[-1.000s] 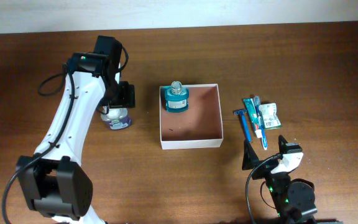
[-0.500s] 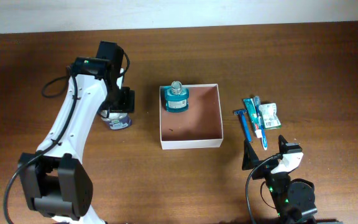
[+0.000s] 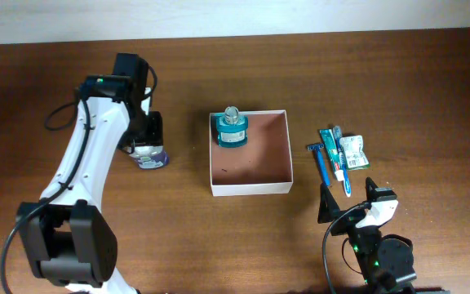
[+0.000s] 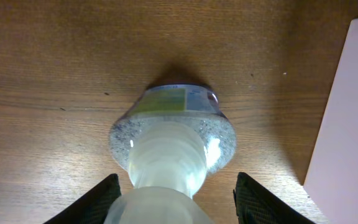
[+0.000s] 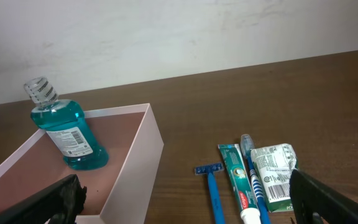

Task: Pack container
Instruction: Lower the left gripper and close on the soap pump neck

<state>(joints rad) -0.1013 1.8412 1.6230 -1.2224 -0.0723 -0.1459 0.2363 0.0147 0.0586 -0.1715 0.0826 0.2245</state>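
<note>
The container (image 3: pixel 250 186) is a square white-walled box with a brownish-pink floor at mid-table. A teal bottle (image 3: pixel 231 129) stands in its back left corner. My left gripper (image 3: pixel 145 139) is partly open, straddling the cap of a translucent bottle (image 3: pixel 150 157) that stands on the table left of the box. In the left wrist view the bottle (image 4: pixel 173 134) rises between my fingers (image 4: pixel 92 202), and the left gripper (image 4: pixel 176 176) is closing on it. My right gripper (image 3: pixel 348 198) is open and empty near the front, right of the box.
A blue razor (image 3: pixel 321 162), toothpaste (image 3: pixel 330 147), toothbrush (image 3: pixel 343 167) and a small packet (image 3: pixel 353 151) lie side by side right of the container. They also show in the right wrist view, with the razor (image 5: pixel 210 183) nearest the box wall (image 5: pixel 148 162).
My left arm has swung a little to the left, with the wrist now over the translucent bottle. The bottle, the container and the right arm stay in place.
</note>
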